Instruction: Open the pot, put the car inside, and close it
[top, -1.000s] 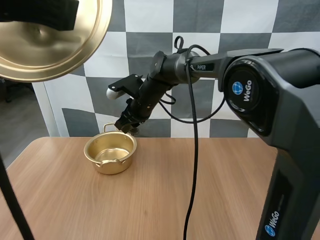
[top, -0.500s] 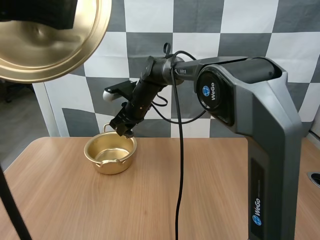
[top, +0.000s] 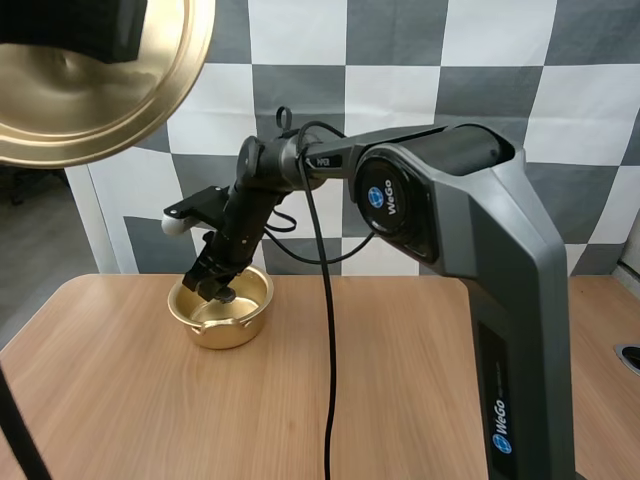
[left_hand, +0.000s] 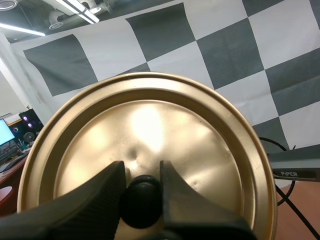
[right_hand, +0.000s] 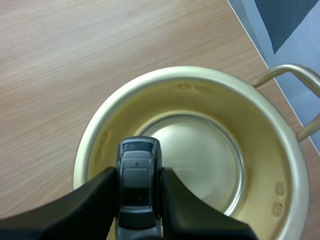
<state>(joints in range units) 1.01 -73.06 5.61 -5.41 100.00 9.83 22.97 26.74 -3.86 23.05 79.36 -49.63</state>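
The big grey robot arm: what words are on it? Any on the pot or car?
"WeGo": by the round blue badge on the right arm's grey joint.
"WeGo": low on the same arm's grey base.
"PiPER": on that arm's slim dark link.
No writing on the golden metal pot, its golden lid or the small grey toy car.

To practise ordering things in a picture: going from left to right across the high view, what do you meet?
lid → pot → right arm's grey column. The right end effector, holding the car, overlaps the pot, so it is left out.
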